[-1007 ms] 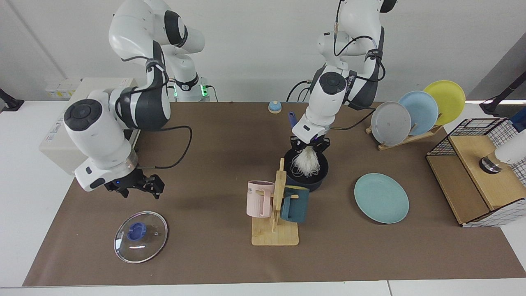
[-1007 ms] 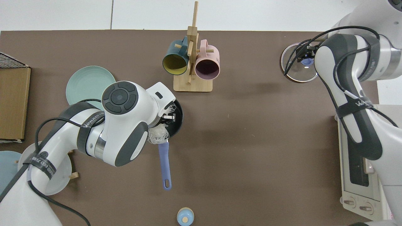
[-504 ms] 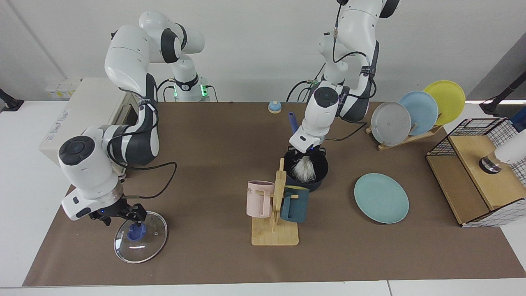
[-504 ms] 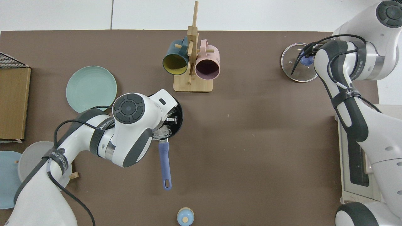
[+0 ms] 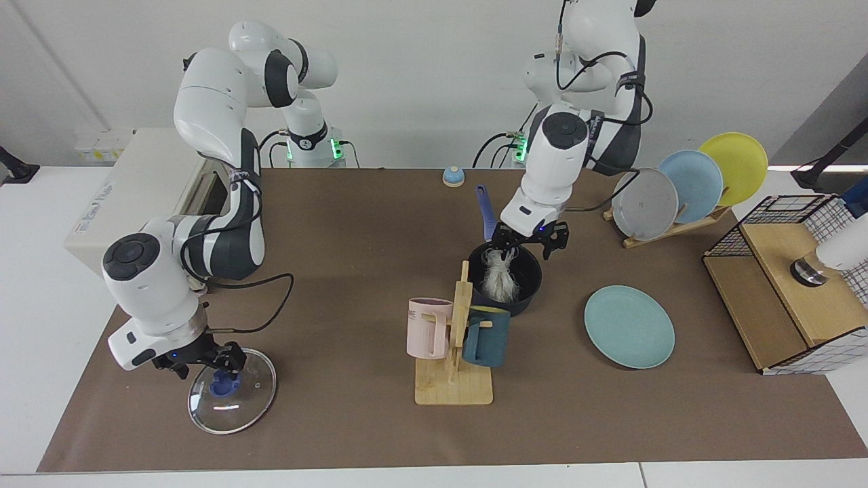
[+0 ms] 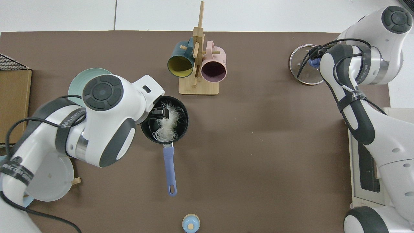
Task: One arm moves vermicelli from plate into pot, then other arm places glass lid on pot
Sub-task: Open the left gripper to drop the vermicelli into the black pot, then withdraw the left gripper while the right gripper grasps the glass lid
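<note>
Left gripper (image 5: pixel 526 242) had risen just above the pot (image 5: pixel 529 293), fingers spread wide, vermicelli (image 5: pixel 499 281) left inside the pot, a few strands trailing up to it, right gripper (image 5: pixel 203 360) far from the pot, open just above the glass lid (image 5: pixel 232 392) knob, plate (image 5: pixel 629 327) bare beside the pot.

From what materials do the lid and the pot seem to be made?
Glass lid: clear glass, since the brown mat shows through it, with a shiny metal rim and a blue, probably plastic, knob. Pot: apparently coated metal, with a dark matte body and a blue handle.
</note>
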